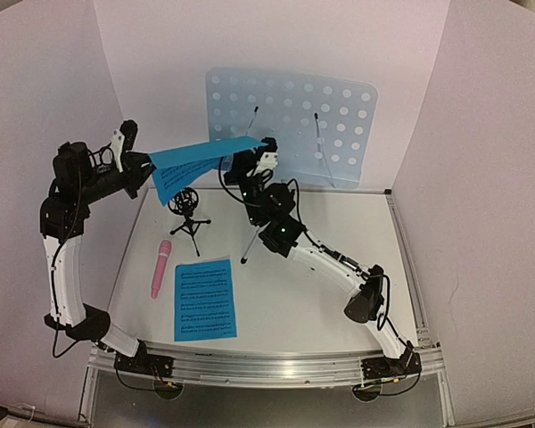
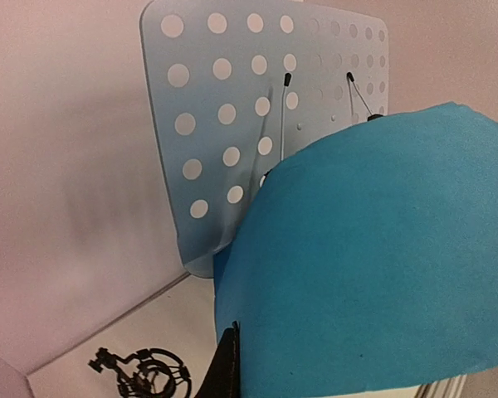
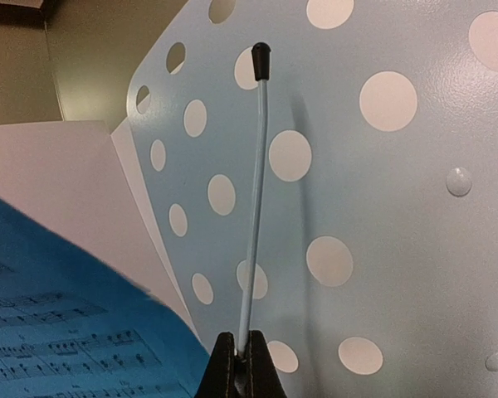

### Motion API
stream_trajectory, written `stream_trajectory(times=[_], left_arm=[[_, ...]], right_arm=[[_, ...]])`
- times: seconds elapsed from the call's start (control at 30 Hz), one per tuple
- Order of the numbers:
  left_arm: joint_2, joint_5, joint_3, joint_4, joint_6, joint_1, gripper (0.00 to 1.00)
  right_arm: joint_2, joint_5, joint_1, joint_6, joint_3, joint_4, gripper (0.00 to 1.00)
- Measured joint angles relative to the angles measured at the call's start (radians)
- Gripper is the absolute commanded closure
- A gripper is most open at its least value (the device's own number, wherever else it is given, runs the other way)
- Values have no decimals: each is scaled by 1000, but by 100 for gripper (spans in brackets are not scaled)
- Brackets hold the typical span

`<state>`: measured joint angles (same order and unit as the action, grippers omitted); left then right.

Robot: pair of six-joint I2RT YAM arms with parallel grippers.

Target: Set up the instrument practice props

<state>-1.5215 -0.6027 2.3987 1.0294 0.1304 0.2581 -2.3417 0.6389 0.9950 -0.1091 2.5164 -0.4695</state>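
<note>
White-walled worktop (image 1: 321, 294): left tool (image 1: 150, 163) is pinching one edge of the sheet-music page (image 1: 201, 153), holding it aloft in front of the music stand (image 1: 339, 107); right tool (image 3: 242, 355) is clamping the stand's retainer wire (image 3: 258, 191). Page is sagging, so judged light, limp, crease-prone: edge grips suit.

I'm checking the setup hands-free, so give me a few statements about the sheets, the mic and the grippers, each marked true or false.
1. The left gripper is shut on a blue sheet. True.
2. The microphone sits in the holder. False: it lies on the table, and the holder is empty.
3. The right gripper pinches the stand's wire. True.
4. Both sheets rest on the stand. False: one is held in the air, and the other sheet lies flat on the table.
</note>
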Motion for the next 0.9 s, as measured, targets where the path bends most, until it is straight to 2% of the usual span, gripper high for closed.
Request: stream_trajectory(times=[0.17, 0.27, 0.6, 0.9], left_arm=[[-14, -42, -4, -16, -143, 0, 100], [-2, -51, -49, -90, -254, 0, 100], [9, -12, -147, -237, -618, 0, 100], [8, 58, -161, -245, -803, -32, 100]], right_arm=[[1, 8, 1, -5, 0, 9, 100], [5, 10, 2, -10, 0, 20, 100], [12, 25, 8, -16, 7, 44, 100], [8, -4, 29, 143, -3, -26, 100]])
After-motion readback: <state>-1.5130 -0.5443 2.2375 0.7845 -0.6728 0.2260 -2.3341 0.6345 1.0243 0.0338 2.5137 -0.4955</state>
